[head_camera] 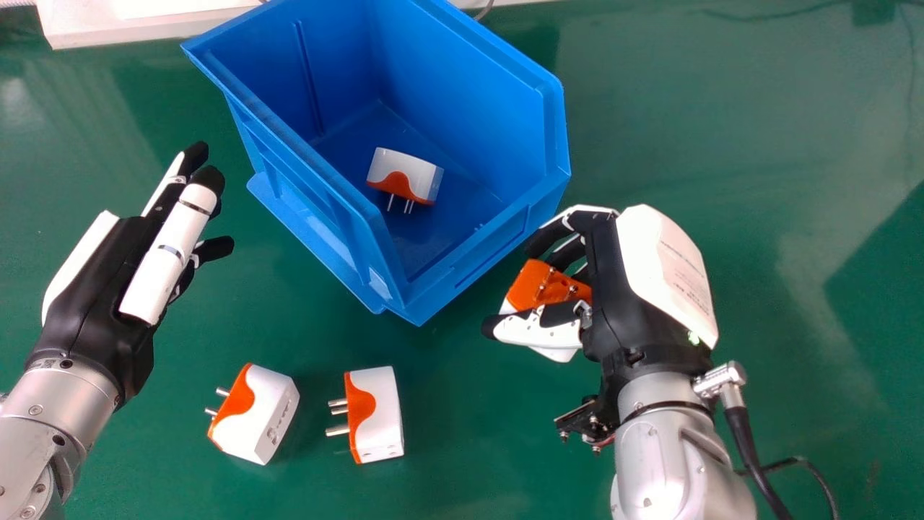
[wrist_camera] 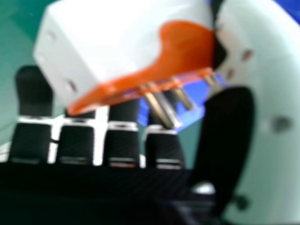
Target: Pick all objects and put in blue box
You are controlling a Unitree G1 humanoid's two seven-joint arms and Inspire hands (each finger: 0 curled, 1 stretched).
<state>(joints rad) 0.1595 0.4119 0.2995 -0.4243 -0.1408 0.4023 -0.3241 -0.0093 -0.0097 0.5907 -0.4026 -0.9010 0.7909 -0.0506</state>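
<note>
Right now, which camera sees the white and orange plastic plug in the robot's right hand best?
The right hand view, because the white and orange plug is close there, with its metal prongs sticking out. The head view shows it smaller, its orange part visible, but partly hidden by the black and white right hand.

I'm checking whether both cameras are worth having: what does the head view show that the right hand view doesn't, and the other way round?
The head view adds the left hand, two orange-and-white plug adapters on the table, and a third adapter inside the box.
The right hand view adds the small holes in the held adapter's white end.
Both share that adapter with its metal prongs, the right hand, and the blue box, partly seen up close.
</note>
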